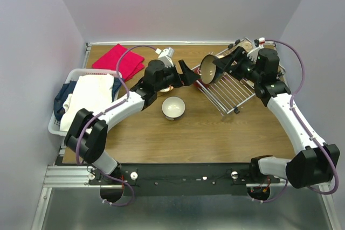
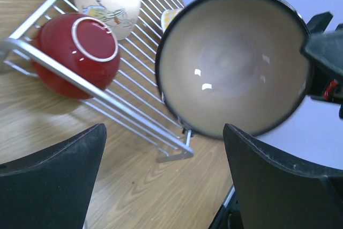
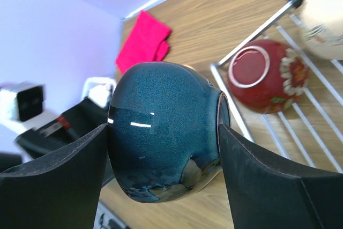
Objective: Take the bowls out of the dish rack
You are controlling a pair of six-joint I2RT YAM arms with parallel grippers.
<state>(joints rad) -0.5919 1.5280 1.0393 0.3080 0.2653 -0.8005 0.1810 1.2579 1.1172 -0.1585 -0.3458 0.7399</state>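
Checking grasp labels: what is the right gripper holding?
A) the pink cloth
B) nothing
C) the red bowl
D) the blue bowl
D: in the right wrist view the blue bowl sits tipped on its side, clamped between the fingers of the right gripper, while the red bowl lies upside down on the rack.
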